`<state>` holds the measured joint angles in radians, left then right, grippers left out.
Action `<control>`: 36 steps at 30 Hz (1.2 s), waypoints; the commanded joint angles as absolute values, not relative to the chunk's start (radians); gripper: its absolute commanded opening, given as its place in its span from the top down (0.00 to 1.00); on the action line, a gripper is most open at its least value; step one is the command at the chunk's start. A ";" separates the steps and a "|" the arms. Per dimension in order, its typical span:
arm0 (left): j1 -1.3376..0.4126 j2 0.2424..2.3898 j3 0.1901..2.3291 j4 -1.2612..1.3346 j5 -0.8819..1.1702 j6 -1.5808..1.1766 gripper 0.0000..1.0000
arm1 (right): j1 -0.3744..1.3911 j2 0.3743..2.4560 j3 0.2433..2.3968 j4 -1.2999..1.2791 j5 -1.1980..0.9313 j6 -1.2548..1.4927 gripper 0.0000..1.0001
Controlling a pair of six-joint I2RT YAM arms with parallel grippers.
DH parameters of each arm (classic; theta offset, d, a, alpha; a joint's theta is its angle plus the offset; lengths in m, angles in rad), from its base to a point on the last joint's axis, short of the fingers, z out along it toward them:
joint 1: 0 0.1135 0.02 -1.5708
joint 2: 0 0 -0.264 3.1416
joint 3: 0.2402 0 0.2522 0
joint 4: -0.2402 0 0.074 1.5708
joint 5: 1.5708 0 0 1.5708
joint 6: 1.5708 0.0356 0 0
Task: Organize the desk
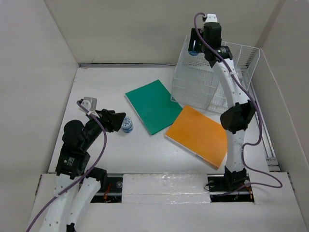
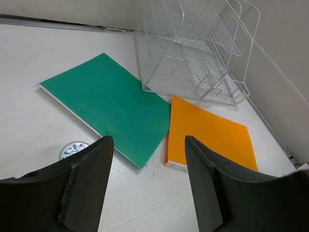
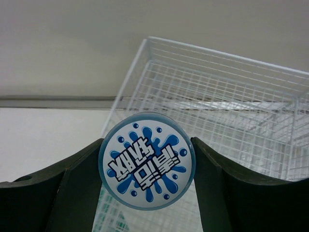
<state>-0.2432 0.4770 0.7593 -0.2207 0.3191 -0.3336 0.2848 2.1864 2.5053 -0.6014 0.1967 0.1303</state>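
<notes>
Desk [image 1: 96, 87]: the white top fills the middle of the overhead view, walled in beige, and we find its sorting only partly done
Rack [image 1: 203, 82]: a clear wire organizer stands on the desk at 1 o'clock
Right gripper [image 1: 197, 47]: it is raised over the rack's 11 o'clock corner, jaws fairly wide and clamped on a round blue-and-white tub [image 3: 147, 160] whose splash label faces the wrist camera
Left gripper [image 1: 117, 121]: it is held high at 9 o'clock, jaws parted to a middling width with nothing between them
Second tub [image 1: 127, 124]: it stands on the desk just beside the left fingertips, on their 3 o'clock side
Green folder [image 1: 153, 105]: it lies flat at centre, reaching toward 12 o'clock, with one corner near the rack's foot
Orange folder [image 1: 199, 135]: it lies flat at 4 o'clock, just beside the green one
Step in hand: we judge that the right arm is about to set its tub into the rack
Doing it well: we would carry the tub down past the wire rim and well inside a compartment before easing the jaws apart. We would keep it level and low so that it settles and does not bounce or roll. We cannot tell from these views which compartment lies under it
Watch for: a finger catching the mesh and nudging the light rack out of place
</notes>
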 commanded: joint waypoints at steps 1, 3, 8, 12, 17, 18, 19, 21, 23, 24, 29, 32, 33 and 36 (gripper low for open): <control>-0.249 0.486 0.755 -0.175 0.339 -0.333 0.44 | 0.262 2.137 2.569 -0.499 0.172 0.121 0.32; -0.249 0.489 0.755 -0.172 0.337 -0.333 0.44 | 0.253 2.158 2.559 -0.502 0.170 0.121 0.31; -0.249 0.494 0.753 -0.172 0.337 -0.333 0.44 | 0.244 2.187 2.484 -0.474 0.183 0.109 0.24; -0.249 0.491 0.753 -0.170 0.348 -0.331 0.44 | 0.244 2.229 2.471 -0.448 0.155 0.110 0.19; -0.249 0.486 0.753 -0.172 0.342 -0.331 0.44 | 0.244 2.250 2.497 -0.433 0.152 0.117 0.18; -0.249 0.486 0.753 -0.173 0.342 -0.330 0.44 | 0.244 2.241 2.493 -0.428 0.156 0.121 0.16; -0.249 0.485 0.753 -0.175 0.341 -0.330 0.44 | 0.244 2.200 2.473 -0.410 0.155 0.121 0.11; -0.249 0.491 0.753 -0.170 0.342 -0.330 0.44 | 0.256 2.125 2.358 -0.312 0.184 0.117 0.02; -0.249 0.491 0.753 -0.170 0.342 -0.330 0.44 | 0.256 2.021 2.289 -0.249 0.190 0.118 0.00; -0.249 0.491 0.753 -0.170 0.344 -0.330 0.44 | 0.256 1.987 2.278 -0.239 0.186 0.120 0.00; -0.249 0.476 0.758 -0.181 0.299 -0.347 0.44 | 0.314 1.691 2.075 -0.160 0.170 0.092 0.07; -0.249 0.456 0.761 -0.189 0.229 -0.386 0.46 | 0.386 1.539 1.739 -0.054 0.042 0.106 0.66; -0.249 0.450 0.765 -0.195 0.197 -0.396 0.49 | 0.450 1.463 1.648 -0.031 0.008 0.126 0.78; -0.249 0.430 0.778 -0.225 0.074 -0.417 0.61 | 0.567 1.387 1.302 0.130 -0.034 0.162 1.00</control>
